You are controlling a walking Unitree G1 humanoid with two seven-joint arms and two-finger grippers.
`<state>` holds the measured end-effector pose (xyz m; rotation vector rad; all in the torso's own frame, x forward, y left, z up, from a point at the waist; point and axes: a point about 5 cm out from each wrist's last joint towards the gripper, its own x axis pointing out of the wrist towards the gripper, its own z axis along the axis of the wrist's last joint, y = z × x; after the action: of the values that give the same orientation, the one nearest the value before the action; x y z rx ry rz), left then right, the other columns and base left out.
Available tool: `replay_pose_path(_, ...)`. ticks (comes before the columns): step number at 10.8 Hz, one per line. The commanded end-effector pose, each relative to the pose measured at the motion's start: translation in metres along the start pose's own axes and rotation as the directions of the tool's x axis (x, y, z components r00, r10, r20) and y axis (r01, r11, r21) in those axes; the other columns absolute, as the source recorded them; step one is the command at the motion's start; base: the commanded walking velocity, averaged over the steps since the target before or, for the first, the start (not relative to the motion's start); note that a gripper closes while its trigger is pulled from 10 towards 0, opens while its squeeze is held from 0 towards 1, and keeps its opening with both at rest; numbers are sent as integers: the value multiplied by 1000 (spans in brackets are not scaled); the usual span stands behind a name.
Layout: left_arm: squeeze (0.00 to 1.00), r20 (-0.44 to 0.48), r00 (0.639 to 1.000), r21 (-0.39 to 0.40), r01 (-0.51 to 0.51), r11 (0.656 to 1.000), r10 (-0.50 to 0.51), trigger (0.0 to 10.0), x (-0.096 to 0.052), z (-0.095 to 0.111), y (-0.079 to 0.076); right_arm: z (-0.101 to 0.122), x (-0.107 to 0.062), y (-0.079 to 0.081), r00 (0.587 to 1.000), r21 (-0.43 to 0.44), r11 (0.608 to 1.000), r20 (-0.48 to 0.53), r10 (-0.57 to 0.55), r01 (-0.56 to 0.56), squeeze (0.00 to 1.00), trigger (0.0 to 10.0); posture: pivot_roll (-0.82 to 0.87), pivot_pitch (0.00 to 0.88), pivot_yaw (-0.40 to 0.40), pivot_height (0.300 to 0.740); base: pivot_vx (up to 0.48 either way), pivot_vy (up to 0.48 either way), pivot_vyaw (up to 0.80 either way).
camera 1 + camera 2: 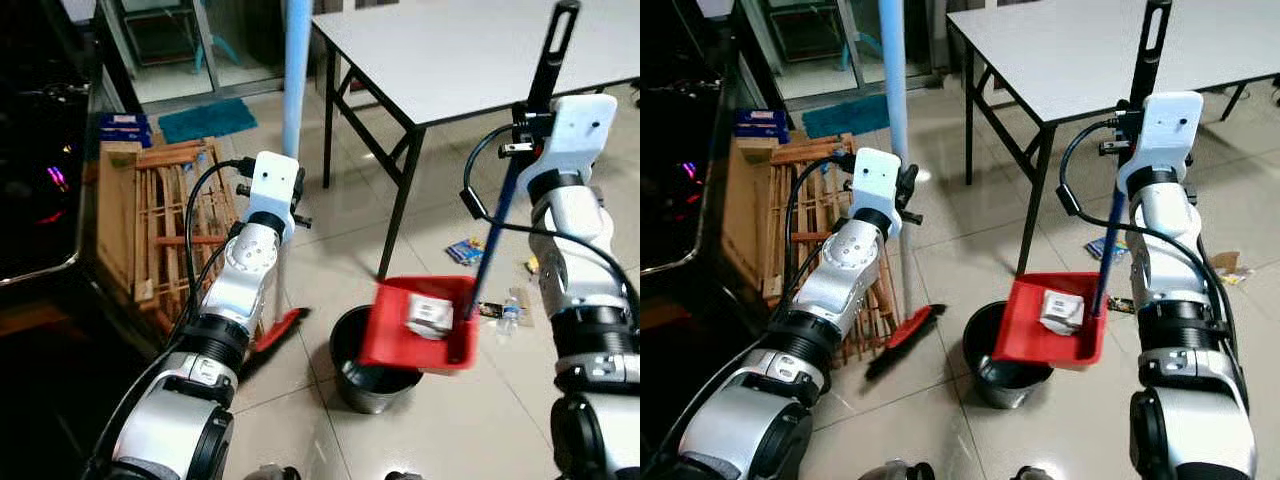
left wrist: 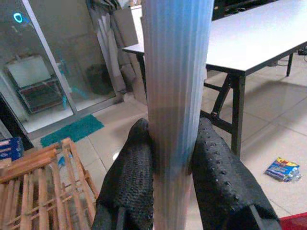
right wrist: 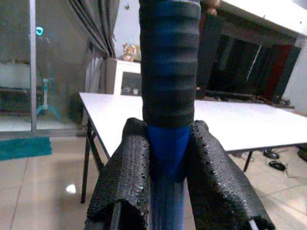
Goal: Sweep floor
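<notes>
My left gripper (image 2: 175, 139) is shut on the pale blue broom pole (image 2: 177, 81), which stands nearly upright. The broom's red head (image 1: 910, 328) rests on the tiles beside a wooden rack. My right gripper (image 3: 168, 134) is shut on the dustpan's blue handle (image 3: 168, 148), just below its black grip. The red dustpan (image 1: 395, 340) hangs tilted over a dark round bin (image 1: 365, 385). A crumpled white packet (image 1: 430, 315) lies inside the pan.
A white folding table (image 1: 480, 50) with black legs stands ahead on the right. A wooden rack (image 1: 165, 220) leans at the left, with a teal mat (image 1: 205, 120) beyond it. A blue wrapper (image 1: 465, 250) and a small bottle (image 1: 510, 315) lie on the tiles by the table leg.
</notes>
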<state>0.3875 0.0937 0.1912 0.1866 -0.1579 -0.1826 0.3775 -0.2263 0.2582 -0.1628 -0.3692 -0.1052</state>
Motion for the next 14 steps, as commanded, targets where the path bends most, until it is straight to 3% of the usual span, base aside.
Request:
replay_pose_path(1,0,76,997,6,-11,1000,10,10000,1,14,3,24,8,3,994,-11,1000,112,17,-16,0,10000,-48,118,47,740,0,0,0)
replay_pose_path(4,0,87,996,15,-5,1000,4,10000,0,16,2,47,13,18,961,-129,988,253,112,-82,0,10000,-47,113,48,740,0,0,0)
replay_pose_path(8,0,84,996,12,1,1000,-2,10000,-2,14,1,48,14,22,949,-192,976,272,156,-105,0,10000,-48,120,55,740,0,0,0)
replay_pose_path(11,0,86,996,9,11,1000,-12,10000,-3,15,-1,57,11,25,914,-309,944,342,221,-112,0,10000,-51,123,58,740,0,0,0)
replay_pose_path(12,0,87,996,9,13,1000,-13,10000,-3,15,-1,61,9,33,889,-378,915,358,287,-143,0,10000,-51,123,58,740,0,0,0)
replay_pose_path(14,0,87,996,9,13,1000,-14,10000,-3,15,-1,62,9,38,872,-420,892,359,332,-167,0,10000,-51,123,58,740,0,0,0)
